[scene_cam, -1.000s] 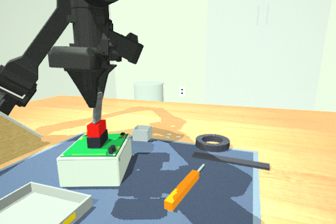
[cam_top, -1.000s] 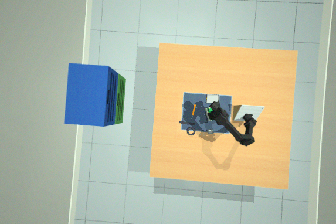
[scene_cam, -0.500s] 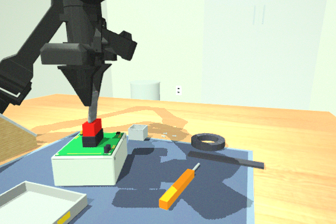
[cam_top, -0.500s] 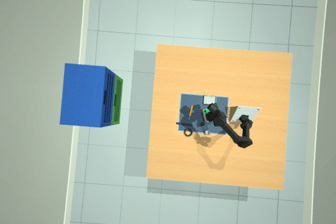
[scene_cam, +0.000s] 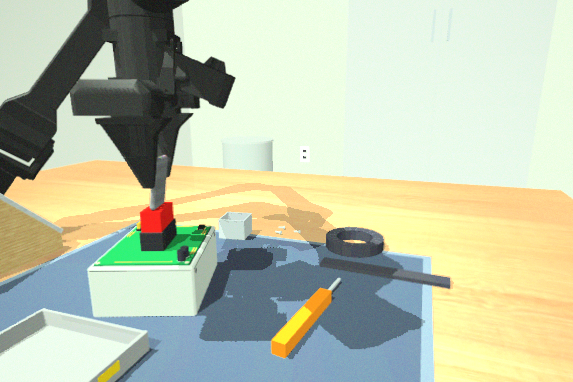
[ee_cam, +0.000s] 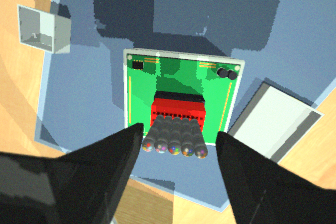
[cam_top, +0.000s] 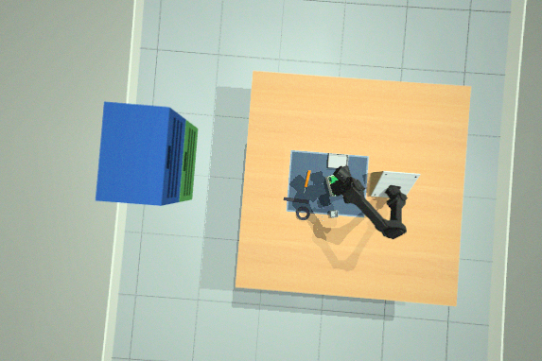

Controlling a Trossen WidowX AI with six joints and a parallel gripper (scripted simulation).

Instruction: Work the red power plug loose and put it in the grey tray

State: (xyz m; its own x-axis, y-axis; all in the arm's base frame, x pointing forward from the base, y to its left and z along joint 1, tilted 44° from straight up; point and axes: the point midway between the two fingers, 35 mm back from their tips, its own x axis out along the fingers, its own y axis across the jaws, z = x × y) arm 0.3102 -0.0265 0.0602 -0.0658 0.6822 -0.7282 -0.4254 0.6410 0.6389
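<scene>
The red plug (scene_cam: 156, 218) (ee_cam: 177, 107) sits upright in the black socket (scene_cam: 152, 241) (ee_cam: 180, 96) on the green circuit board (scene_cam: 121, 255) (ee_cam: 140, 90) (cam_top: 333, 179). Its grey wires (scene_cam: 157, 197) (ee_cam: 175, 134) rise from its top. My gripper (scene_cam: 158, 180) (ee_cam: 179, 133) is open above the plug, one finger on each side of the wires, with gaps showing in the wrist view. The grey tray (cam_top: 337, 161) (scene_cam: 46, 350) (ee_cam: 270, 120) is empty and lies on the mat beside the board's white base.
A small grey box (cam_top: 332, 214) (scene_cam: 236, 227) (ee_cam: 40, 27) stands behind the board. An orange screwdriver (cam_top: 307, 179) (scene_cam: 303, 322), a dark bar (scene_cam: 381, 270) and a black ring (scene_cam: 353, 248) lie to the right of the board. A sloped panel (cam_top: 400, 180) (scene_cam: 16, 230) stands near the arm.
</scene>
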